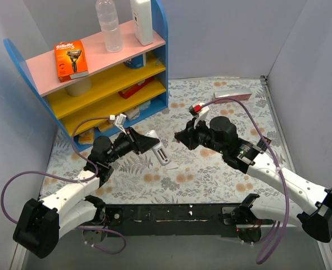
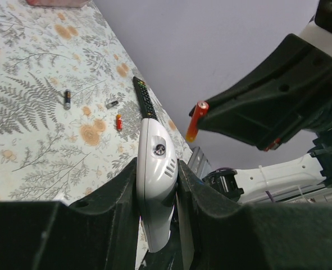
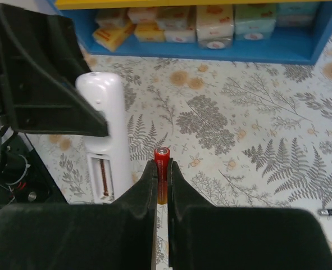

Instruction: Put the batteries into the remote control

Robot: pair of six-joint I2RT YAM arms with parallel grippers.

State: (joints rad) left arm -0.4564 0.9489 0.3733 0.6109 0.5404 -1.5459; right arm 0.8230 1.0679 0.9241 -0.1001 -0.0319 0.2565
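- The left hand (image 2: 157,185) is clamped on the white remote (image 2: 154,163), with a black finger pressed to each long side. The remote is held up off the surface (image 1: 174,181).
- Seen from the right wrist, the remote's battery bay (image 3: 101,177) is uncovered and faces up. A coppery strip shows inside it.
- The right hand (image 3: 161,169) is pinched tight on a red battery (image 3: 162,159). The battery stands between the fingertips with its top end poking clear.
- That battery hangs in the air just beside the remote's open end, close to it but not touching.
- From overhead, the two hands meet above the middle of the surface, tips near each other and apart.
- Down on the floral surface lie a black battery (image 2: 67,99) and a second red battery (image 2: 119,121), near each other.
- Between them sits a small piece (image 2: 112,104). It may be another cell, but it is too small to tell.
- A dark remote (image 2: 145,98) with rows of buttons lies flat just past the second red battery.
- The blue shelf (image 1: 166,84) stands at the far left.
- On its pink top board are a clear bottle (image 1: 108,25), a white bottle (image 1: 142,19) and an orange razor pack (image 1: 71,59).
- A pink box (image 1: 233,93) lies on the surface at the far side, well apart from both hands.
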